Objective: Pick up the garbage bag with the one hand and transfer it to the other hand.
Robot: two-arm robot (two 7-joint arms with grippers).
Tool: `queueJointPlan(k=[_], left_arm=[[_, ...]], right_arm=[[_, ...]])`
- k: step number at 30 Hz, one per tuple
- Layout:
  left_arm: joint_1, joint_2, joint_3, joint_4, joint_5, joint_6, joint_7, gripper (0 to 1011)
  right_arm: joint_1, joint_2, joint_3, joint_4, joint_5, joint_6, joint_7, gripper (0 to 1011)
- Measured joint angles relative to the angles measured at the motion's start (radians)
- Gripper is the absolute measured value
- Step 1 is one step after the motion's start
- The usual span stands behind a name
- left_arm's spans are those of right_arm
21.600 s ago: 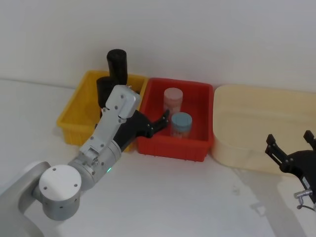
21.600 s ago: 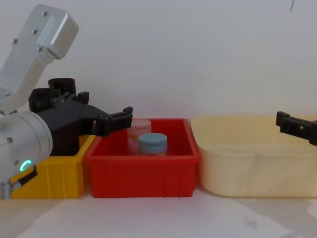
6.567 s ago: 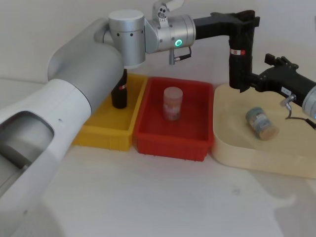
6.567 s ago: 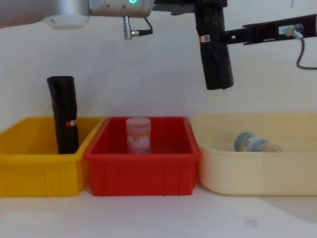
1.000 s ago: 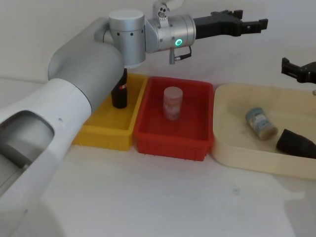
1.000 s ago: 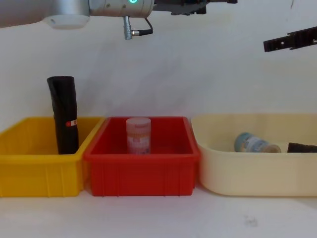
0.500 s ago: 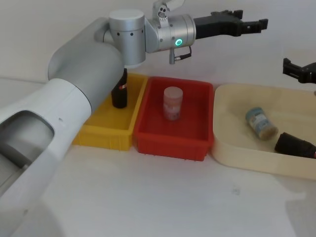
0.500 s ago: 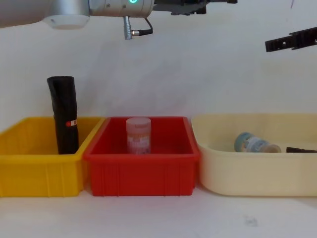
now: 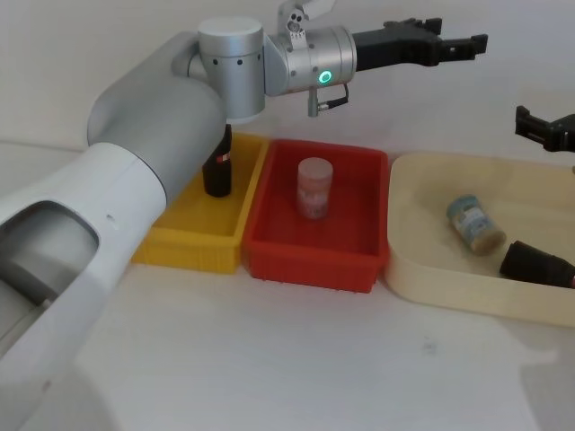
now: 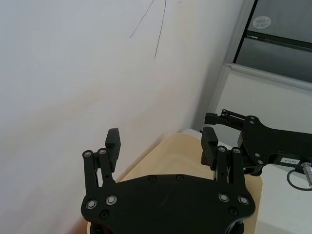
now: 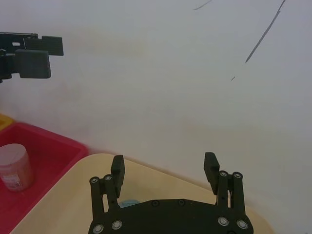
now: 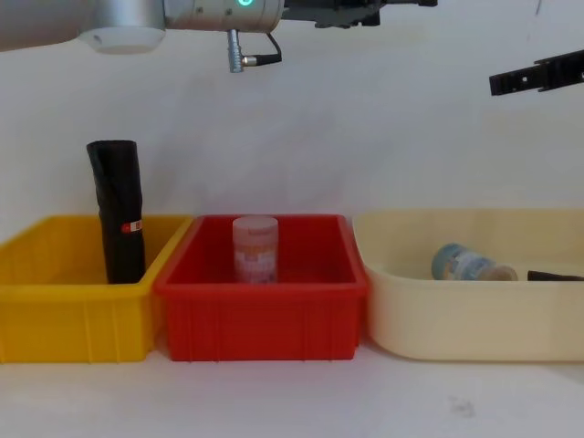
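The garbage bag (image 9: pixel 536 265) lies on its side in the beige tub (image 9: pixel 422 269), at its right end, beside a blue-lidded jar (image 9: pixel 474 224); in the chest view only a thin black sliver of the garbage bag (image 12: pixel 553 275) shows over the rim. My left gripper (image 9: pixel 460 34), on the green-lit arm, hangs open and empty high above the tub's back left corner. My right gripper (image 9: pixel 541 123) is open and empty above the tub's right side, well above the bag. The right wrist view confirms the right gripper (image 11: pixel 164 168) has spread fingers.
A pink-lidded jar (image 9: pixel 314 187) stands in the red bin (image 9: pixel 310 260). A slimmer black roll (image 9: pixel 216 171) stands upright in the yellow bin (image 9: pixel 184 247). The bins and tub sit in a row against the white wall.
Some seconds ago my left gripper held the bag upright in the air with the right gripper at it. Now both are open and the bag lies in the tub, barely shifting over the last second.
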Motion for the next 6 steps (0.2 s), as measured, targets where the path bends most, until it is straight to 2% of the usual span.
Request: queueJointPlan(k=[6], left_arm=[[0.000, 0.000, 0.000, 0.000, 0.000, 0.000, 0.000, 1001]], right_arm=[[0.000, 0.001, 0.000, 0.000, 0.000, 0.000, 0.000, 1001]])
